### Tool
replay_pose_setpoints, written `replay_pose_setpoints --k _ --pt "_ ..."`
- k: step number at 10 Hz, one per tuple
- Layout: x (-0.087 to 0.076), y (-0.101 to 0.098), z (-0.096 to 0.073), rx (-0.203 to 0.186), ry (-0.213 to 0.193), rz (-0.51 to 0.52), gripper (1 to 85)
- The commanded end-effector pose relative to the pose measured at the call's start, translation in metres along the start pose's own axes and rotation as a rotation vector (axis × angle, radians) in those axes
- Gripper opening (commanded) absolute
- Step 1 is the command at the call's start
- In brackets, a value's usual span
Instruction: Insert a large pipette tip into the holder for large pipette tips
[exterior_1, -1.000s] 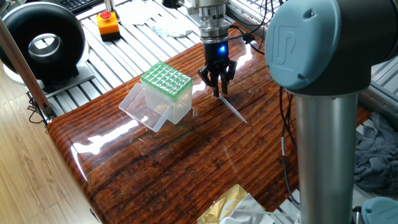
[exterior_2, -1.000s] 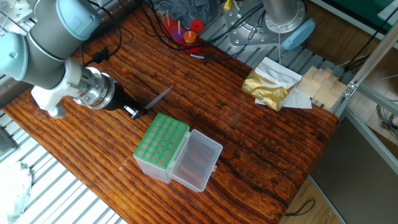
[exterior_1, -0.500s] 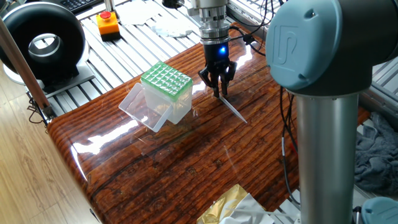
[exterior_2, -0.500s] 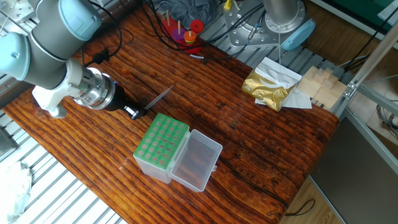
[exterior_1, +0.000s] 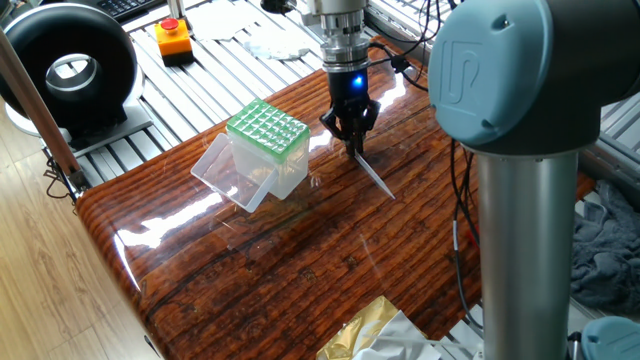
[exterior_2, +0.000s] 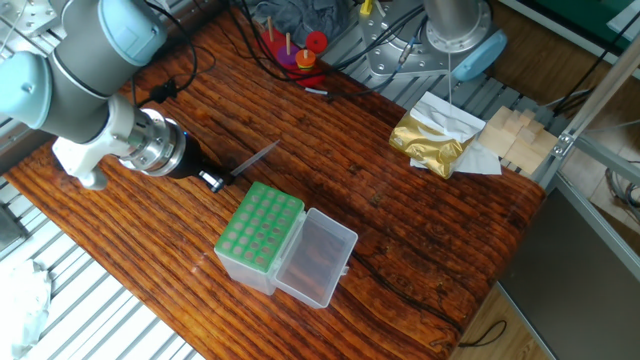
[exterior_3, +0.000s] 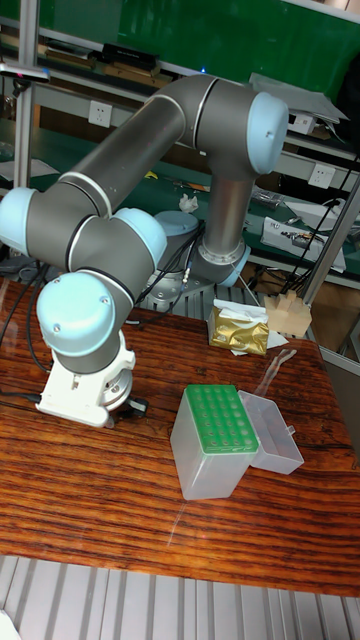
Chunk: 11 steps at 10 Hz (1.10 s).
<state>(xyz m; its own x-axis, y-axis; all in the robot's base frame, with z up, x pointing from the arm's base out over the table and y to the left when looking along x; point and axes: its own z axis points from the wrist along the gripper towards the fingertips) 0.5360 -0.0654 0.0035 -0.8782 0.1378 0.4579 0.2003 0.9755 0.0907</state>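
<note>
The large pipette tip (exterior_1: 374, 177) is a thin translucent cone lying low over the wooden table, its point aimed toward the near right. My gripper (exterior_1: 351, 146) points down at a slant over the tip's wide end, its fingers drawn together on it. From the other side, the large pipette tip (exterior_2: 256, 160) sticks out of the gripper (exterior_2: 222, 181) toward the table's middle. The holder for large pipette tips (exterior_1: 267, 131) stands just left of the gripper, a clear box with a light-green grid (exterior_2: 260, 226), its clear lid (exterior_2: 318, 258) hanging open. In the tall view the holder (exterior_3: 220, 425) shows, but the arm hides the gripper.
A red base with pegs and rings (exterior_2: 301, 52) stands at the table's far edge. A gold foil pack (exterior_2: 430, 141) and wooden blocks (exterior_2: 515, 136) lie toward one corner. An orange button (exterior_1: 173, 38) and a black round fan (exterior_1: 70, 66) sit off the table.
The gripper's fingers have narrowed onto the wide end of the pipette tip, and the tip's point has shifted very slightly. The holder has not moved.
</note>
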Motion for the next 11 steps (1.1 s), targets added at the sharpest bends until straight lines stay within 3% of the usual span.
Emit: replay_pose_setpoints --k 1,4,11 --pt "-0.0004 0.0023 -0.0029 -0.002 -0.006 0.021 9.3" --pt "-0.0011 0.0017 -0.0043 0.008 -0.011 0.033 1.0" --pt "-0.0039 0.0081 -0.0105 -0.013 -0.035 0.040 1.0"
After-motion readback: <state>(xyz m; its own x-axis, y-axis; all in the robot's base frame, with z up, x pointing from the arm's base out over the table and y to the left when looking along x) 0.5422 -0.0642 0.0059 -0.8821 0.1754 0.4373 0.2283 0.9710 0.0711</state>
